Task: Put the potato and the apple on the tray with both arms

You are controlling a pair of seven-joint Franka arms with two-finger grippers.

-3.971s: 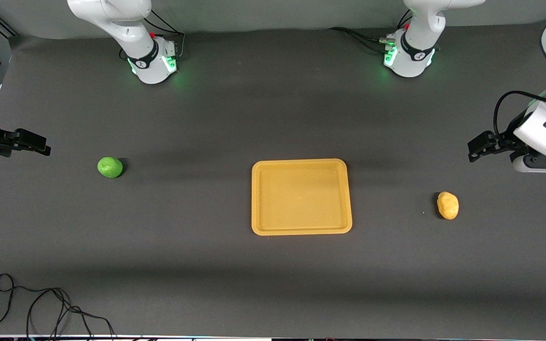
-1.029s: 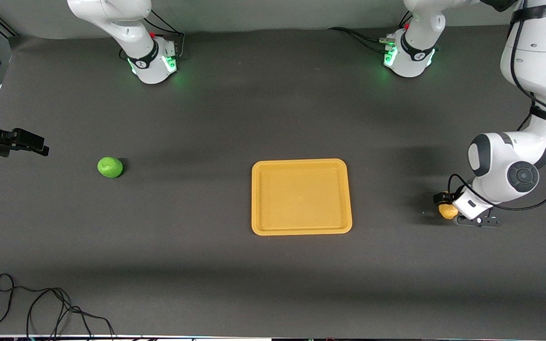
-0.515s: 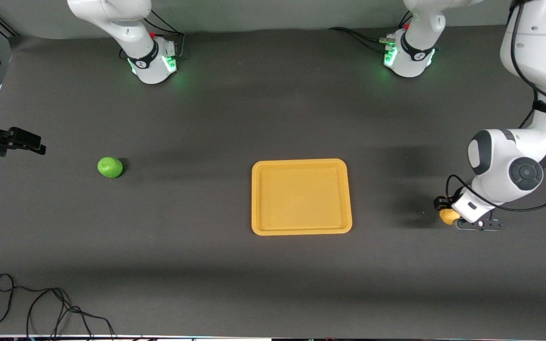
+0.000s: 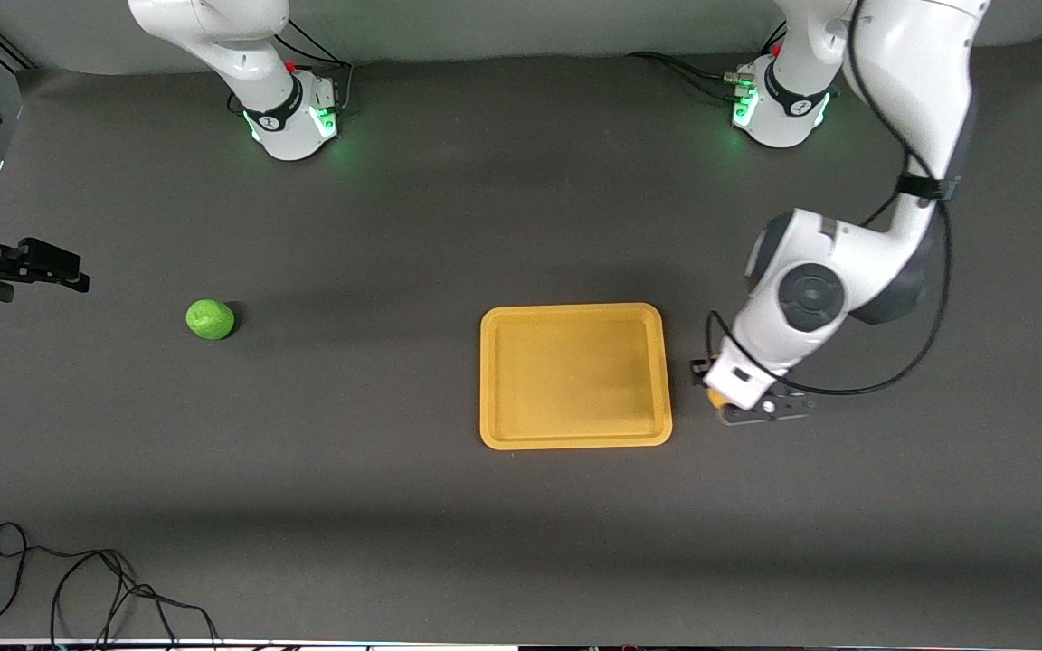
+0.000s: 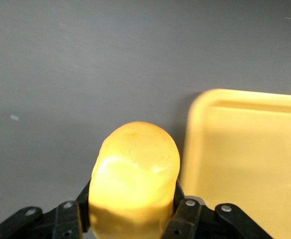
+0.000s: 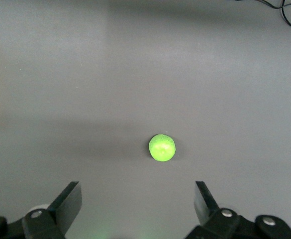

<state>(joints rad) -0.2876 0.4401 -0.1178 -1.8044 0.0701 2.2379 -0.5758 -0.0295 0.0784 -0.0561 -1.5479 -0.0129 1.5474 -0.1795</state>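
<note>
Gripping the lumpy yellow-orange potato [image 5: 134,181], left pincer [image 5: 130,219].

Open tabletop [image 4: 376,226] surrounds the apple [image 4: 210,319] on every side. The tray [image 4: 575,434] is bare inside, walled only by a low rim. At its 3 o'clock edge hangs the left gripper [image 4: 727,398], clamping the potato [image 5: 134,181].

I see a bright green apple [image 4: 210,319] on my dark grey table [image 4: 394,226], a yellow-orange tray [image 4: 575,440], a pale yellow-orange potato [image 5: 134,181] between black gripper fingers [image 5: 185,216], and white arms [image 4: 847,262].
</note>
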